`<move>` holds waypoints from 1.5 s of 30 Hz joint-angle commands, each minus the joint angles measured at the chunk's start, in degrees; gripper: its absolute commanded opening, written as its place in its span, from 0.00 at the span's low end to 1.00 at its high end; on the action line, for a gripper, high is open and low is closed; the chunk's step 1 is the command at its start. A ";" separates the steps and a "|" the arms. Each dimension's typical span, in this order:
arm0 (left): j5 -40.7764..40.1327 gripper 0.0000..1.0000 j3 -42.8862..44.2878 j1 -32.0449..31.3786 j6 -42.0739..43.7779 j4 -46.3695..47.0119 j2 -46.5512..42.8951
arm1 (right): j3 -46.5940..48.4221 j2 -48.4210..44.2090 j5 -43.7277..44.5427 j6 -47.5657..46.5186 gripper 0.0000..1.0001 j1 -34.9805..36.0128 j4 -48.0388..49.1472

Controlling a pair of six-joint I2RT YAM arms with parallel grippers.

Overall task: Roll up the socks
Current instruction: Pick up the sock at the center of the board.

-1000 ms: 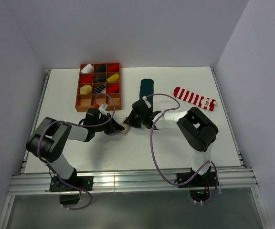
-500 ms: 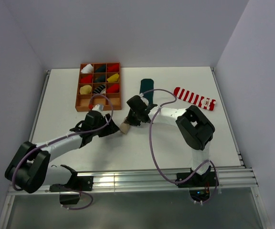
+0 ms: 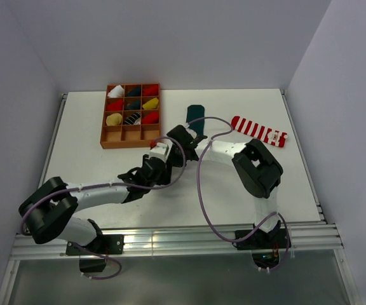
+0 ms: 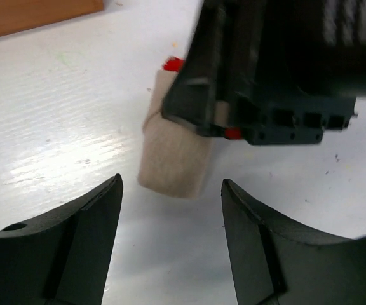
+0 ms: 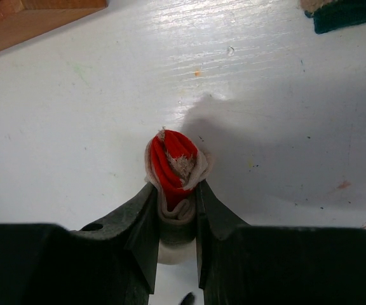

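Your right gripper (image 5: 176,190) is narrow and clamped on the beige sock (image 5: 175,166), which is wound into a tight roll: red toe at the core, beige wrap outside. You pinch it across the coil, likely so the layers can't spring loose. In the right wrist view the roll sits centre frame, poking up from between the fingers. I can't tell whether it touches the table (image 3: 81,152) or hangs just above it.

Your left gripper (image 4: 170,216) is wide and holds nothing. In the left wrist view its fingers flank the lower middle of the frame. The free beige end of the roll lies just ahead of them, not yet between them. The dark body of the right gripper covers the roll's far end, top right of that frame. It looks like the left is lined up on the exposed end, either to take the roll or to fold the cuff over while the right keeps it shut.

The dark green sock (image 3: 196,112) lies flat at upper centre of the top view, partly under the right arm. The striped sock (image 3: 259,130) lies flat to the right of it. Neither is rolled. The tray (image 3: 122,145) at upper left holds rolled bundles, and its near row is empty, so it is probably where the roll goes.
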 commanded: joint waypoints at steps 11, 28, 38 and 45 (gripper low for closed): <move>-7.22 0.66 1.93 -4.51 12.95 13.54 8.44 | 1.72 1.90 -0.55 -1.39 0.00 0.42 -2.98; -8.37 0.59 6.15 -4.43 12.52 10.46 17.68 | 1.54 1.37 -0.73 -1.31 0.00 0.42 -2.98; -7.32 0.58 1.86 -4.43 10.14 9.32 16.89 | 1.36 1.02 -2.75 -1.39 0.00 0.33 -2.80; -6.52 0.51 2.11 -4.51 11.29 8.62 18.73 | 2.07 1.11 -3.46 -1.39 0.00 0.33 -3.07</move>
